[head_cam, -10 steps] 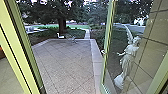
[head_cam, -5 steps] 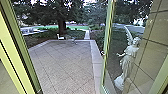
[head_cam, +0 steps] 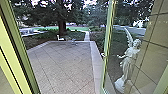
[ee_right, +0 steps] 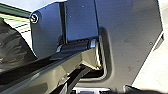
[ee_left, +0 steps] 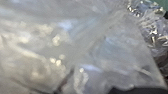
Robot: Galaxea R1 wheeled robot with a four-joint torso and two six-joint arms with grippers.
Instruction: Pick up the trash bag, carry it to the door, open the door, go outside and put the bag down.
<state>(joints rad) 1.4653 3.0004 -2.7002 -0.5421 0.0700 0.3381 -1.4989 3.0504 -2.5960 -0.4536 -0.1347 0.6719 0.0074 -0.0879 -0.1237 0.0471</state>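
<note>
The robot's body has a wide, dark grey plate [ee_right: 130, 37] with angled corners, a bluish sheen and small dark flecks. 1 round fitting [ee_right: 34, 18], black with a pale metallic rim, sits at a corner. A flat, blue-grey panel [ee_right: 81, 20] lies beside a recess with rounded corners. The dark cylindrical joint [ee_right: 75, 47] has silvery ends; the jointed bar [ee_right: 47, 75] is glossy grey-beige.
</note>
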